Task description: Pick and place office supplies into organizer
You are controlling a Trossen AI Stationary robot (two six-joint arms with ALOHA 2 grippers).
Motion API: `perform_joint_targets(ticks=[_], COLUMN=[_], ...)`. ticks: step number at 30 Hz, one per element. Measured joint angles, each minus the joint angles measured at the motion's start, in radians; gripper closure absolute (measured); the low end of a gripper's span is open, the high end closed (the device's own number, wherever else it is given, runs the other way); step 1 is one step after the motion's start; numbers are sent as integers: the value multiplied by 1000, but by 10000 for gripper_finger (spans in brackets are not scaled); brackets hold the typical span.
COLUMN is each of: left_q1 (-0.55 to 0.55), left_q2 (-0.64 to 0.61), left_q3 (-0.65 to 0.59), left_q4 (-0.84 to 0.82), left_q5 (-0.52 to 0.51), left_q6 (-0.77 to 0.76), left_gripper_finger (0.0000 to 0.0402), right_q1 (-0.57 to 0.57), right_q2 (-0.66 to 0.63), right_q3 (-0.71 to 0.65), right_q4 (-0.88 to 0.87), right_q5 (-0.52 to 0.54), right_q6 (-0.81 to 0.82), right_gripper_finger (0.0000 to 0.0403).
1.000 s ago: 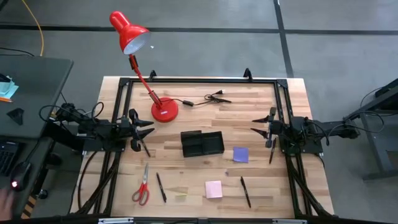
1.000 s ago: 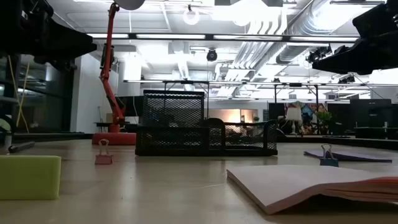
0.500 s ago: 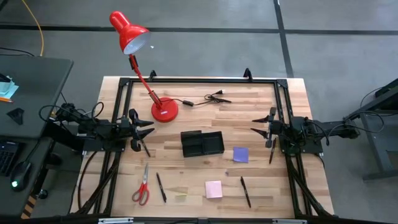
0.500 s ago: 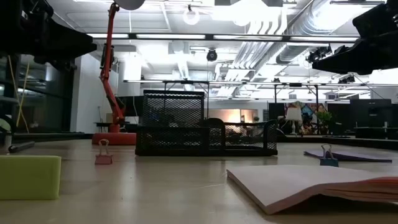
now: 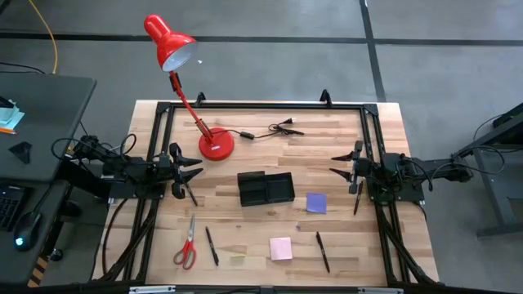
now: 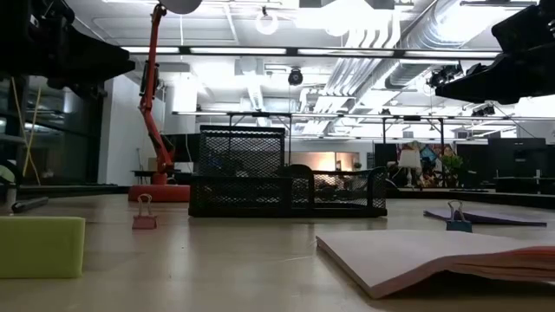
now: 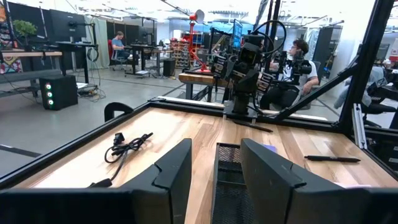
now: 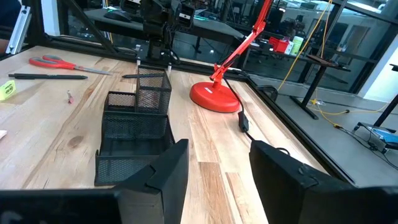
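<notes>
Nothing picked yet: left gripper [image 7: 214,171] and right gripper [image 8: 214,165] hover at the table's sides, fingers spread, empty. Organizer [image 5: 265,189] sits mid-table; scissors [image 5: 187,244] near-left. Next comes a reach and descent onto one item.

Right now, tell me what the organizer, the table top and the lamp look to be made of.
Organizer: black wire mesh, probably metal; you can see through its walls.
Table top: light wood in joined strips, with visible grain and a low sheen.
Lamp: glossy red shade and base, likely painted metal, though plastic can't be ruled out.
</notes>
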Motion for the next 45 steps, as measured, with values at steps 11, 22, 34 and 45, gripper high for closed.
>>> perform_joint_targets(ticks=[11, 22, 34, 45], left_q1=[0, 0, 0, 0], left_q2=[0, 0, 0, 0], left_q3=[0, 0, 0, 0], left_q4=[0, 0, 0, 0], left_q5=[0, 0, 0, 0], left_q6=[0, 0, 0, 0], left_gripper_finger=[275, 275, 275, 275], right_q1=[0, 0, 0, 1], right_q2=[0, 0, 0, 8], right_q3=[0, 0, -1, -18], right_q4=[0, 0, 6, 544], right_q5=[0, 0, 7, -160], right_q6=[0, 0, -56, 498], right_gripper_finger=[242, 244, 246, 240])
